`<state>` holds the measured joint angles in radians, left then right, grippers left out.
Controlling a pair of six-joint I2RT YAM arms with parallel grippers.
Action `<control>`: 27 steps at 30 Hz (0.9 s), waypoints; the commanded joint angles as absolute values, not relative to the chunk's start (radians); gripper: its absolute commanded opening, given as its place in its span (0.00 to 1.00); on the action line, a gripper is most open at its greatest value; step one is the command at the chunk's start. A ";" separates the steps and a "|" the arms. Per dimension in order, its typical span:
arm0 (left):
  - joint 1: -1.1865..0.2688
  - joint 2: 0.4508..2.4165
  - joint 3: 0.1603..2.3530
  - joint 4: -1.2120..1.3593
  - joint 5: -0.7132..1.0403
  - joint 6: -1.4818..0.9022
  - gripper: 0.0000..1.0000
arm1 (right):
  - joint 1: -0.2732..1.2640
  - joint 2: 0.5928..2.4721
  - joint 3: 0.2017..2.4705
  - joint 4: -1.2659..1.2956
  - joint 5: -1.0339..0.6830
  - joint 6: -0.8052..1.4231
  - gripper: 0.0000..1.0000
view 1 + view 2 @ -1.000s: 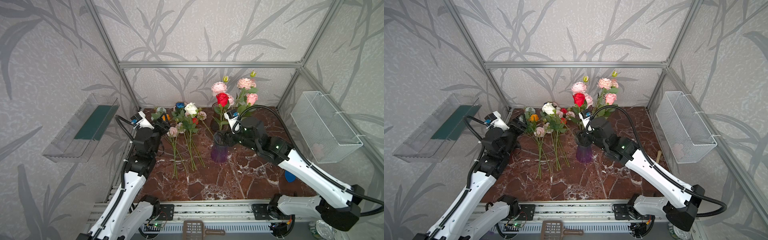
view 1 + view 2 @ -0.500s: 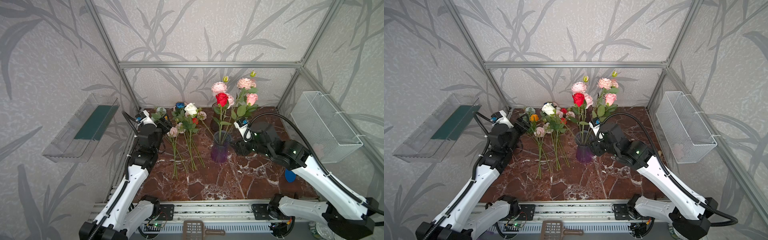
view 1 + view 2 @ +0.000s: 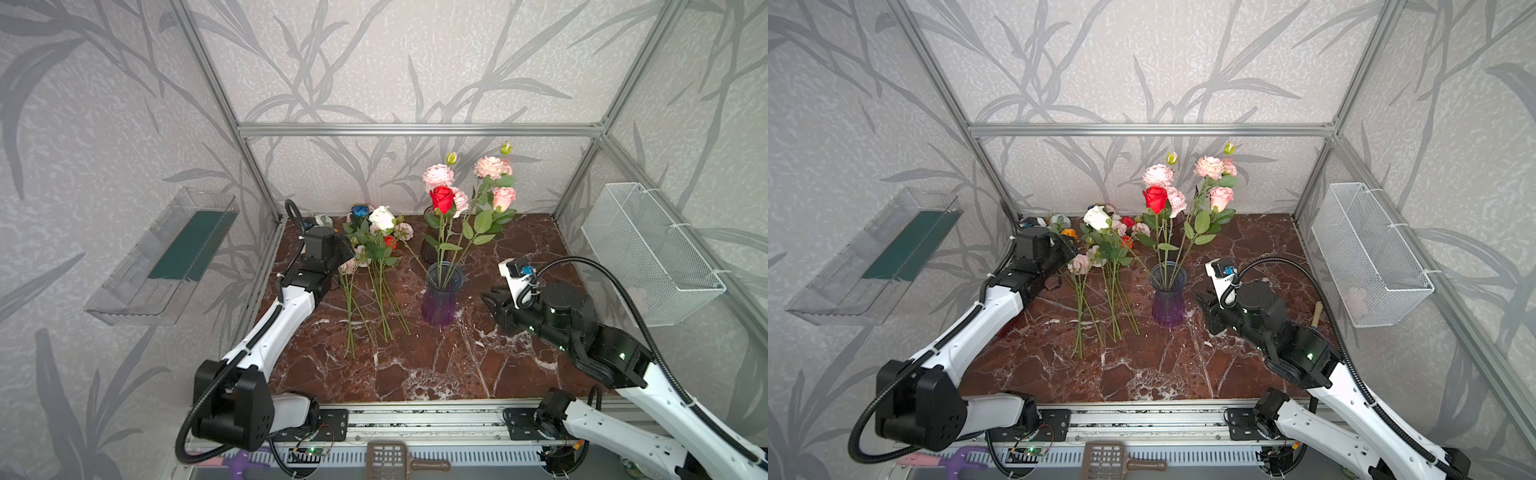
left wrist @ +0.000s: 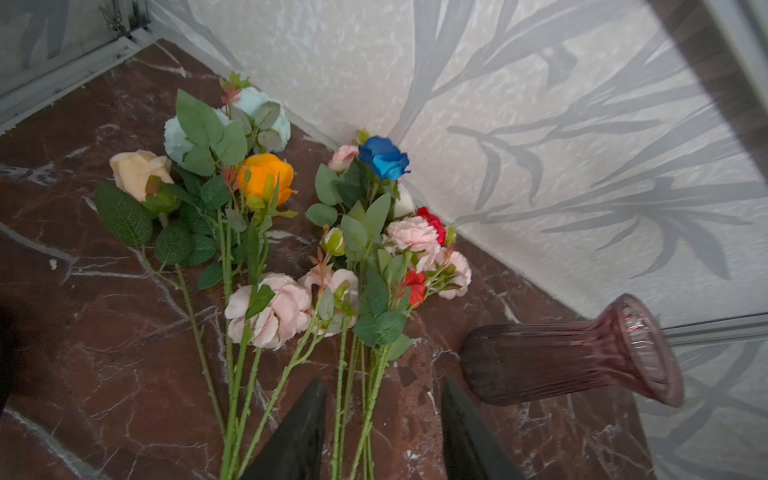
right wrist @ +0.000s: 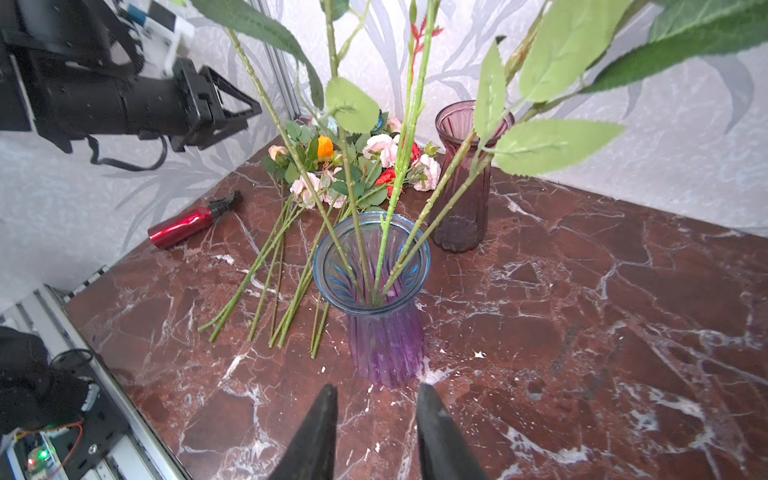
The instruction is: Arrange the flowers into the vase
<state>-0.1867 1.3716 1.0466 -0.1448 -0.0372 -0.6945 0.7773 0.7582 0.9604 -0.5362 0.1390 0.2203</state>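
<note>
A: which stem next?
B: loose flowers (image 3: 376,249) lie left of centre on the tabletop (image 3: 457,374), vase (image 3: 441,299) mid-frame. Left jaws open over the stems, right jaws open, empty. I'd pinch just 1 stem, low, away from leaves.

arms (image 3: 284,316): white links | black joints | black corrugated cables (image 3: 582,258)

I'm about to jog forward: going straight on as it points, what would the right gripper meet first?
Probably the purple lower body of the blue-rimmed vase, standing dead ahead of the right gripper in its wrist view, with only bare marble tabletop between. The gap is hard to judge.
</note>
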 commanded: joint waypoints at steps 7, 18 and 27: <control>-0.157 1.692 1.280 -0.488 -0.045 -0.586 0.35 | 0.774 0.764 0.864 -0.369 0.140 0.271 0.24; -0.190 1.905 1.441 -0.635 -0.022 -0.412 0.33 | 0.759 0.784 0.833 -0.331 0.135 0.263 0.24; -0.308 1.890 1.451 -0.605 0.009 -0.374 0.31 | 0.737 0.805 0.828 -0.310 0.107 0.267 0.24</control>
